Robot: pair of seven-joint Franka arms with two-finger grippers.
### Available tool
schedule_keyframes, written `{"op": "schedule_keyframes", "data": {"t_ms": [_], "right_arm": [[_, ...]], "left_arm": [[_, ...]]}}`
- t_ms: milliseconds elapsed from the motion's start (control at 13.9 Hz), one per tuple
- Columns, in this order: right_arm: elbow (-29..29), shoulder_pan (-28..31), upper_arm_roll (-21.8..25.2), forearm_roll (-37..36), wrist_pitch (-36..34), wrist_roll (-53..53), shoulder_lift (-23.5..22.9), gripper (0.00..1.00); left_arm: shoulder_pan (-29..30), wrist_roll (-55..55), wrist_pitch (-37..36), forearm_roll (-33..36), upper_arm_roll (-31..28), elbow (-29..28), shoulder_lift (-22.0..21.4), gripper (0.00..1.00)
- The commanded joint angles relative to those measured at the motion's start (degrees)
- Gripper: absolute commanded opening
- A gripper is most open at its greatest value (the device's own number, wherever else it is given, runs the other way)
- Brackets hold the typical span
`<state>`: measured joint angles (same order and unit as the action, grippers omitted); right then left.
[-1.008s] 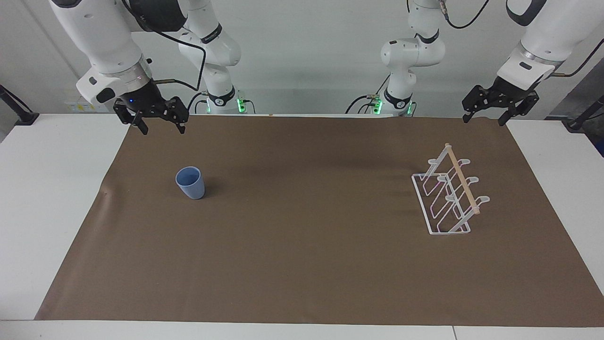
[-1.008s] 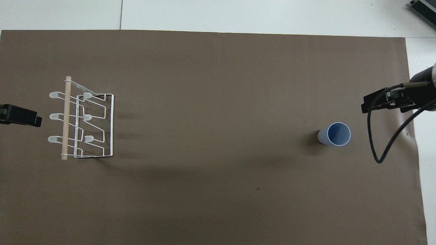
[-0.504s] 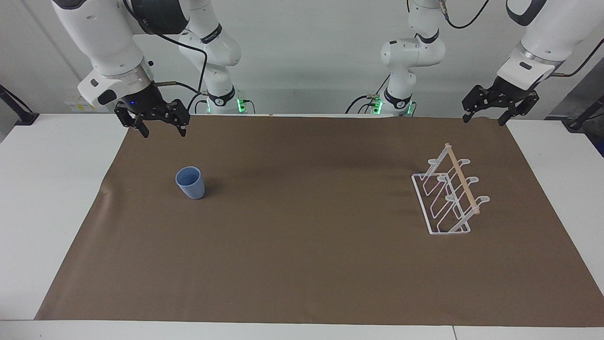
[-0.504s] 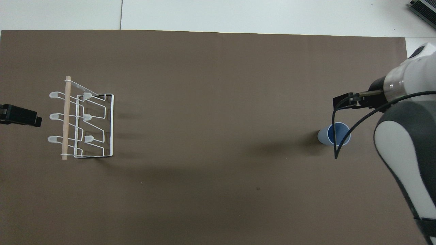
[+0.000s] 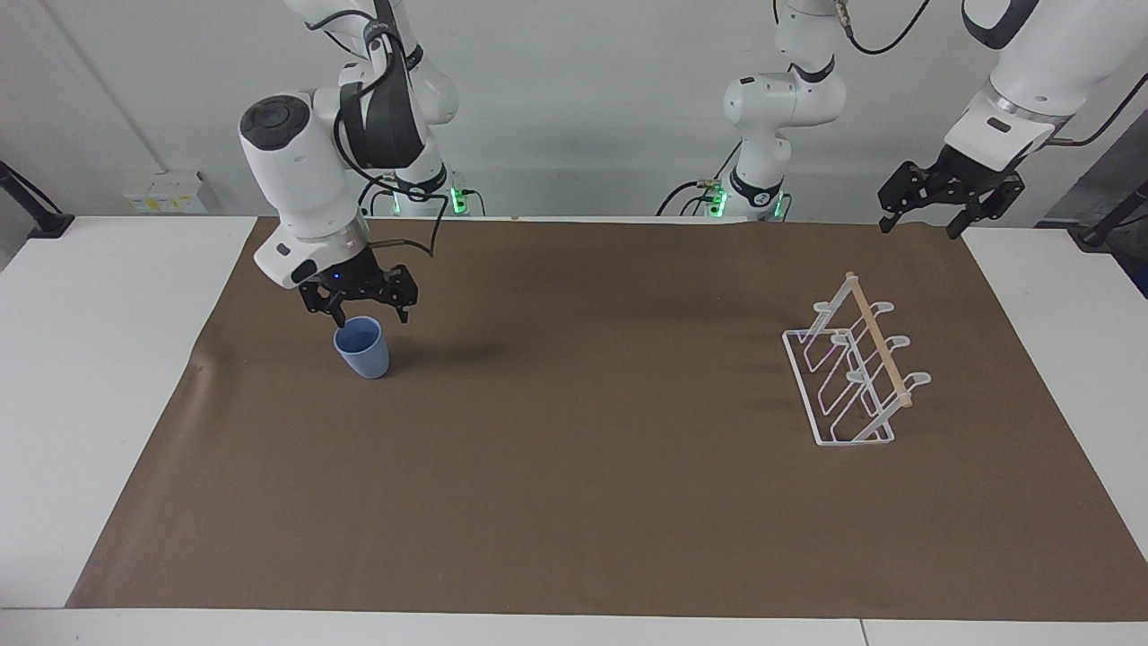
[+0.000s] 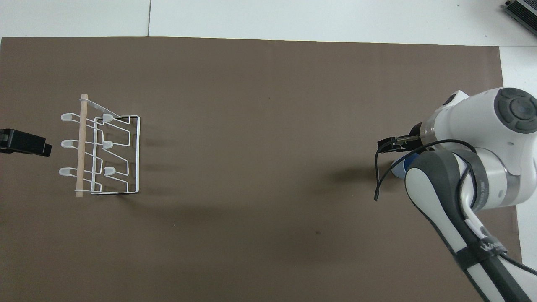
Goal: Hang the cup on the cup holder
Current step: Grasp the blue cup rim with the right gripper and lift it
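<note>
The light-blue cup (image 5: pixel 362 348) stands upright on the brown mat toward the right arm's end of the table. My right gripper (image 5: pixel 369 314) is open and hangs just above the cup's rim, with a finger to either side of it. In the overhead view the right arm (image 6: pixel 470 167) covers the cup (image 6: pixel 397 167) except a sliver. The white wire cup holder (image 5: pixel 850 370) with its wooden rod stands toward the left arm's end and also shows in the overhead view (image 6: pixel 105 147). My left gripper (image 5: pixel 924 220) is open and empty, and waits in the air beside the holder.
A brown mat (image 5: pixel 574 484) covers most of the white table (image 5: pixel 90 359). The right arm's black cable (image 6: pixel 377 184) loops down beside the cup. The arm bases stand at the table's robot edge.
My right gripper has moved almost straight down to just above the cup, and its arm now covers the cup from overhead. The left arm, cup and holder have not moved.
</note>
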<state>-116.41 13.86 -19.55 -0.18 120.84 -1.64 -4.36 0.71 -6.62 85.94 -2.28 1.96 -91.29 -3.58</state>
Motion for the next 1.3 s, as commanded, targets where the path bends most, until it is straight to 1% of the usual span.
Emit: {"op": "schedule_keyframes", "data": {"t_ms": [0, 72, 360, 720, 864, 1008, 1152, 1224], "right_arm": [[-3.91, 0.47, 0.04, 1.41, 2.21, 1.81, 1.28, 1.0], [-4.7, 0.47, 0.13, 1.41, 2.38, 2.6, 1.28, 1.0], [-9.53, 1.17, 0.13, 1.41, 6.86, 6.64, 2.42, 1.0], [-9.98, 1.52, 0.22, 1.32, 7.22, 8.14, 2.69, 0.99], [-9.98, 1.43, 0.22, 1.32, 7.22, 8.93, 2.69, 0.64], [-9.98, 1.43, 0.22, 1.32, 7.22, 9.46, 2.69, 0.38], [-9.98, 1.52, 0.22, 1.32, 7.31, 9.81, 2.69, 0.21], [-9.98, 1.52, 0.22, 1.32, 7.31, 9.81, 2.69, 0.17]], "left_arm": [[-0.09, -0.15, -0.07, 0.79, -0.11, -1.61, -1.43, 1.0], [0.0, -0.15, -0.07, 0.79, -0.11, -1.61, -1.51, 1.0], [0.0, -0.15, -0.16, 0.79, -0.11, -1.61, -1.51, 1.0], [-0.09, -0.06, -0.42, 0.79, -0.11, -1.61, -1.51, 1.0], [0.0, 0.12, -0.07, 0.79, -0.11, -1.88, -1.69, 1.0], [0.0, 0.03, -0.07, 0.79, -0.11, -2.14, -1.78, 1.0], [0.0, 0.03, 0.11, 0.7, -0.11, -2.75, -2.13, 1.0], [0.0, 0.03, 0.28, 0.7, -0.11, -3.63, -2.3, 1.0]]}}
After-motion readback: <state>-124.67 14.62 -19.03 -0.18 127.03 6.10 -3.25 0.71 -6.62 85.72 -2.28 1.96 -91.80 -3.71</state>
